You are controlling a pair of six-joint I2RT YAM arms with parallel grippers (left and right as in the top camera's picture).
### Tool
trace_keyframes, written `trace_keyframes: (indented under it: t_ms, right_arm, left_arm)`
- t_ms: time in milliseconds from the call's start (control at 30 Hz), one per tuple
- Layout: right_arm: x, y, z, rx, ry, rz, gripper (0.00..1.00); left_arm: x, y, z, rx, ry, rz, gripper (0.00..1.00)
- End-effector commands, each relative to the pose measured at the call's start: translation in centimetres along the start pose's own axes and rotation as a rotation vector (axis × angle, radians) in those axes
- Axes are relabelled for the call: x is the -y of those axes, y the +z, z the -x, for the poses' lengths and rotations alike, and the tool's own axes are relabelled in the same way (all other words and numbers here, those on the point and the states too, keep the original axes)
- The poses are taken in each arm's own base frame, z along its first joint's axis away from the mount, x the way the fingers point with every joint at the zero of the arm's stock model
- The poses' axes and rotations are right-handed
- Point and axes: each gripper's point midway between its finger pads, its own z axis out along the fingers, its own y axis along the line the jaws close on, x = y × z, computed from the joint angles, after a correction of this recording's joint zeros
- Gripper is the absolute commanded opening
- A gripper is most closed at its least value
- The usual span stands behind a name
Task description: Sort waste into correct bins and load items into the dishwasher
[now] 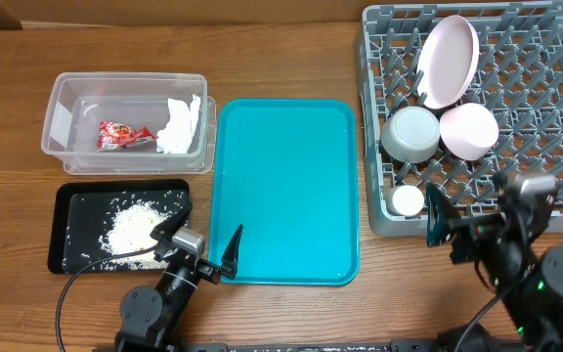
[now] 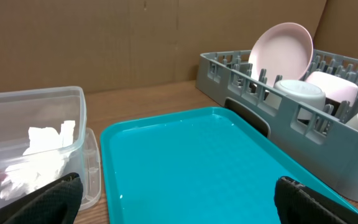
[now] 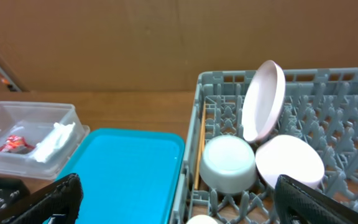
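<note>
Grey rack (image 1: 371, 98) holds plate (image 1: 450, 59), dish (image 1: 469, 130), bowl (image 1: 411, 134), cup (image 1: 408, 200) and chopsticks (image 3: 200, 146); wrapper (image 1: 123, 135) and napkin (image 1: 181, 125) sit in the tub (image 1: 62, 112), rice (image 1: 135, 227) on the black tray (image 1: 62, 244); left gripper (image 2: 176, 193) and right gripper (image 3: 179, 193), both spread and empty, probably need only retract.

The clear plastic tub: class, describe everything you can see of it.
The clear tub is a rectangular, see-through plastic container with rounded corners and a thick rim. It stands upright and open on the wooden table. Inside lie a crumpled red wrapper and, against its right wall, a white napkin. The black tray sits just on its near side and the teal tray close to its right. Whether they touch cannot be told.
</note>
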Motion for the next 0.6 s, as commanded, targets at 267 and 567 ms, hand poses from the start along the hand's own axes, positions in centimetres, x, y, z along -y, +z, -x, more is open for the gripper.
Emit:
trace_keyframes:
  t_ms: [267,567]
  right_arm:
    - [2.6,1.9,-6.8,0.154,0.024,-0.021,1.0]
    - [4.7,5.5,-10.9,0.303,0.01,-0.046,1.0]
  left_arm:
    - [0.0,0.0,0.0,0.005,0.016,-0.005,1.0]
    - [0.0,0.0,0.0,0.005,0.016,-0.005,1.0]
